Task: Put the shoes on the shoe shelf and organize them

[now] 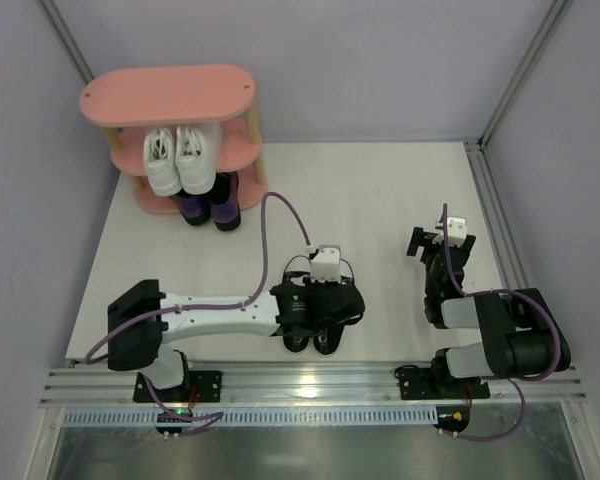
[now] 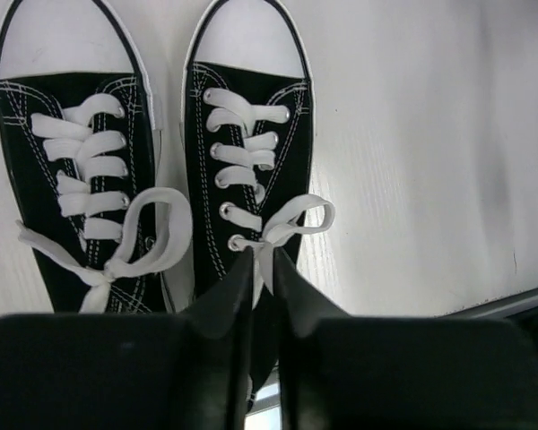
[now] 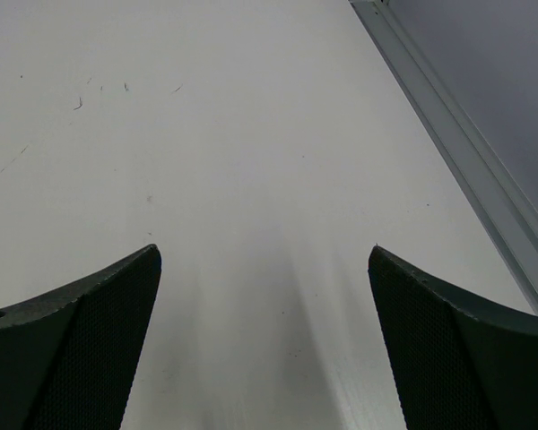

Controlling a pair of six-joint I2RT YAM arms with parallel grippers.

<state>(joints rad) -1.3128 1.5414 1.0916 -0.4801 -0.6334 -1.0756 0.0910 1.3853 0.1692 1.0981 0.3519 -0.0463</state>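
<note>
The left arm (image 1: 220, 312) reaches low and to the right from its base, its wrist turned down so that the left end effector (image 2: 263, 260) points at the worktop (image 1: 380, 200). Its 2 fingers (image 2: 224, 309) stand almost together, with only a thin slit between them. The right arm (image 1: 500, 335) is folded close to its base. The right end effector (image 3: 264, 255) gapes wide, tilted down over the worktop and touching nothing.

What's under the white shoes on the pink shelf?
Dark shoes stand on the shelf's bottom board, right under the white shoes. Only their glossy toes poke out. Their backs are covered by the white shoes and the board above.
</note>
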